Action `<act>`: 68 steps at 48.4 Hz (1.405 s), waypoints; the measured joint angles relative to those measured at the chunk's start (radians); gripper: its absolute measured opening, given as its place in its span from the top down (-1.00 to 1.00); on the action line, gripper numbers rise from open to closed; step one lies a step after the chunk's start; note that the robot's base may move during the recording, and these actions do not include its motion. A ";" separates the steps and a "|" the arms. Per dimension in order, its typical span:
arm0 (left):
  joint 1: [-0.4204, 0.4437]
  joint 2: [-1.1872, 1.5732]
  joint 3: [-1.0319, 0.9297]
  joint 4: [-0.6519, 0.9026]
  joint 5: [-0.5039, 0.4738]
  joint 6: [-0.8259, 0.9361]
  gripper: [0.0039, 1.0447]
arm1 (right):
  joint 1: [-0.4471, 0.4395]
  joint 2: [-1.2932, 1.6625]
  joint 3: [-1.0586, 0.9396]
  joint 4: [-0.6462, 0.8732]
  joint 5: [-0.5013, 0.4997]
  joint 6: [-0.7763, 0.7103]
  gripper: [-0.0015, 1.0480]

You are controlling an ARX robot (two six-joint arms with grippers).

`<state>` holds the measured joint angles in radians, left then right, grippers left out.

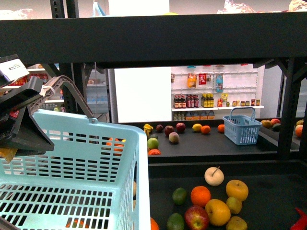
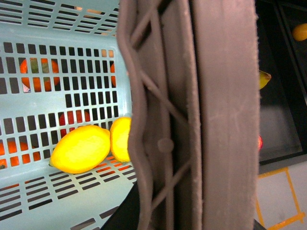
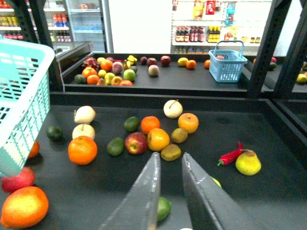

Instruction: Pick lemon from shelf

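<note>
A bright yellow lemon [image 2: 80,148] lies on the floor of the light blue basket [image 1: 86,163], touching a second yellow fruit [image 2: 121,139]. My left gripper [image 1: 26,112] is shut on the basket's grey handle [image 2: 192,115], which fills the left wrist view. The basket hangs at the left, in front of the black shelf [image 1: 168,38]. My right gripper [image 3: 170,158] is slightly open and holds nothing. It hovers over the shelf's dark deck [image 3: 268,139], with a lime [image 3: 163,208] below its fingers.
Loose fruit lies on the deck: oranges [image 3: 82,149], a red apple [image 3: 135,143], yellow apples [image 1: 237,189], a pear [image 3: 248,163] and a red chilli [image 3: 231,154]. A small blue basket [image 1: 242,126] stands on the far deck. Black uprights [image 1: 290,110] flank the right side.
</note>
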<state>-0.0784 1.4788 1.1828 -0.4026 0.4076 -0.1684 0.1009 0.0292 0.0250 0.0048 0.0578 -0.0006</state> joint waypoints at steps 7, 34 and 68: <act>0.000 0.000 0.000 0.000 -0.003 0.000 0.71 | -0.094 -0.022 -0.010 -0.006 -0.053 0.002 0.95; 0.000 0.000 0.000 0.000 -0.003 0.000 0.71 | -0.097 -0.023 -0.010 -0.006 -0.055 0.002 0.95; 0.289 0.022 -0.004 0.344 0.042 -0.462 0.71 | -0.098 -0.024 -0.010 -0.006 -0.055 0.002 -0.85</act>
<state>0.2108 1.5009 1.1790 -0.0582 0.4496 -0.6304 0.0032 0.0055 0.0147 -0.0017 0.0025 0.0017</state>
